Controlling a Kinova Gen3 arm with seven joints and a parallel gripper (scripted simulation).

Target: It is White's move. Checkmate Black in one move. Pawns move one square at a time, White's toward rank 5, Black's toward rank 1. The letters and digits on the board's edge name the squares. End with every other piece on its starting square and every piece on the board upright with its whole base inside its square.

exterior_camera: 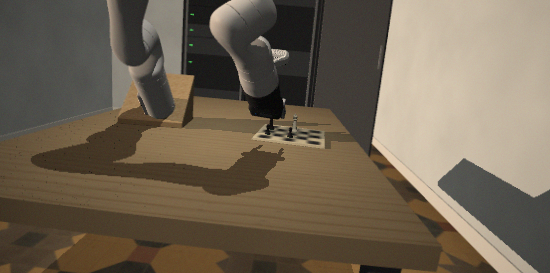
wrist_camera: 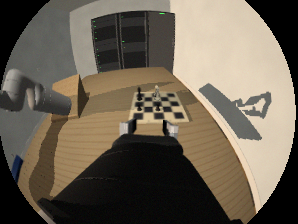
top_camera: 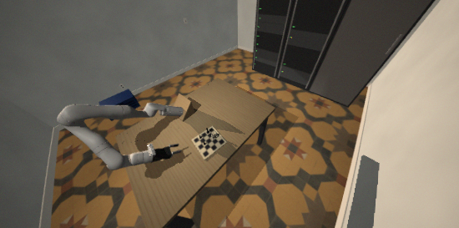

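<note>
Top view: small black-and-cream chequered chessboard point(top_camera: 209, 142) lies on the wooden plank tabletop point(top_camera: 175, 182), toward its 3 o'clock edge. Grey seven-joint arm point(top_camera: 89, 140) reaches in from 9 o'clock; its black two-finger gripper point(top_camera: 179, 147) hangs over bare wood just short of the board's 9 o'clock side, fingers released and nothing between them. Dark pieces stand spread out on the board; individual squares and edge letters too small to read here.

Exterior view: gripper point(exterior_camera: 272, 113) sits above the near-left corner of the board point(exterior_camera: 290, 136), clear of the tabletop. One tall white chess piece point(exterior_camera: 295, 123) stands upright at the far side; a short black piece point(exterior_camera: 289, 133) stands just in front of it, another dark piece near the fingers. Tan wooden wedge block point(exterior_camera: 165, 100) at 10 o'clock, well apart.

Wrist view: board point(wrist_camera: 158, 106) lies straight ahead at 12 o'clock, beyond the fingers, apart from them. White piece point(wrist_camera: 154, 90) on the far rank, pale and tiny.

Judgement: step in hand is the approach. The mating piece cannot be identified at this resolution. To do it well: keep height while crossing the dark pieces, come down vertically over the chosen white piece, centre the fingers on its stem before closing, avoid brushing neighbours
</note>
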